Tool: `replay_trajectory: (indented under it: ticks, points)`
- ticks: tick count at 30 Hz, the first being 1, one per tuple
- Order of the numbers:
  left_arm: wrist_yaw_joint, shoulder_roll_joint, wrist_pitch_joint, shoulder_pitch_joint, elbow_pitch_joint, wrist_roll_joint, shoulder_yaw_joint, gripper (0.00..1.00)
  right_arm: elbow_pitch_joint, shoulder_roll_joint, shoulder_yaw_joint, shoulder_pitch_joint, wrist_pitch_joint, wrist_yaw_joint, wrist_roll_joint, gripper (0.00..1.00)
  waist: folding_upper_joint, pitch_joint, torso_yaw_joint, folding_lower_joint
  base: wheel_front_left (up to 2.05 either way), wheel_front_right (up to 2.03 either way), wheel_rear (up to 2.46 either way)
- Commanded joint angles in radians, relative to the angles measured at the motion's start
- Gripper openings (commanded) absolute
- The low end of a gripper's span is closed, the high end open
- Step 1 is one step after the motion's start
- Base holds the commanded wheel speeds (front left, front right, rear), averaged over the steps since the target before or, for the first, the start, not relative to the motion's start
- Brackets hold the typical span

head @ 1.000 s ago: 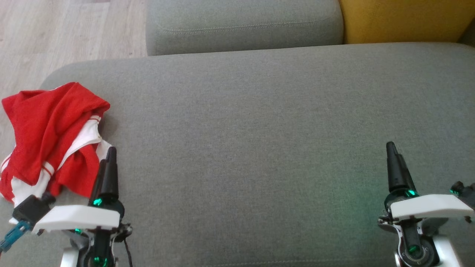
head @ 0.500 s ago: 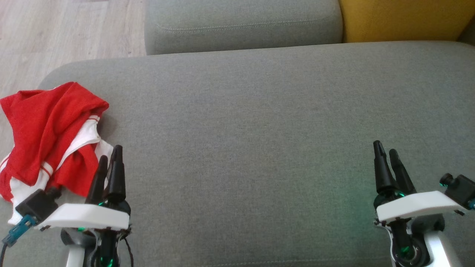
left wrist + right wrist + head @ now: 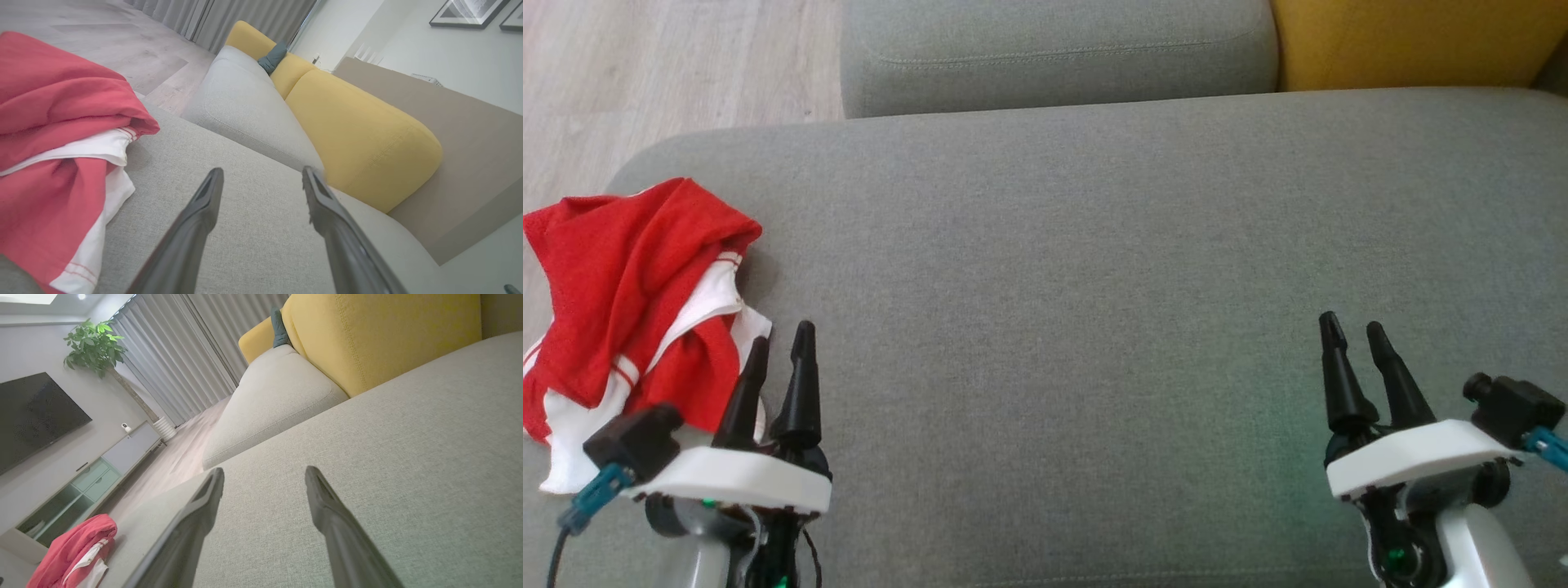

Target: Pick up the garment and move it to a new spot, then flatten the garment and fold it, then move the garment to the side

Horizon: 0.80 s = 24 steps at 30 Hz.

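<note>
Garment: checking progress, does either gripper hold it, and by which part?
Nothing is held. The left gripper and right gripper have open, empty jaws; the garment lies crumpled on the sofa.

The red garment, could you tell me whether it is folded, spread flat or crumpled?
Crumpled: the red garment lies bunched in overlapping layers on the grey cushion, white panels poking out between them.

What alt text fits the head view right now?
A crumpled red and white garment lies at the left end of a grey sofa seat. The left fingers stand open just right of it, holding nothing. The right fingers stand open over bare seat at the far right.
</note>
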Motion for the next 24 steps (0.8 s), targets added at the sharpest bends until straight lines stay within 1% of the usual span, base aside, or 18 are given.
replay_trajectory:
  ticks: [1,24]
  points:
    - [-0.005,0.024,-0.016,-0.053,-0.036,0.035,0.018,1.00,-0.042,-0.008,0.021,-0.063,-0.013,-0.001,-0.034,1.00,0.0000,0.001,0.000,-0.0001,0.00,0.00,0.00]
    - [0.010,0.024,-0.086,-0.043,0.010,0.335,0.011,1.00,-0.023,0.005,0.032,-0.065,-0.055,-0.001,-0.343,1.00,0.0000,0.010,0.000,-0.0001,0.00,0.00,0.00]
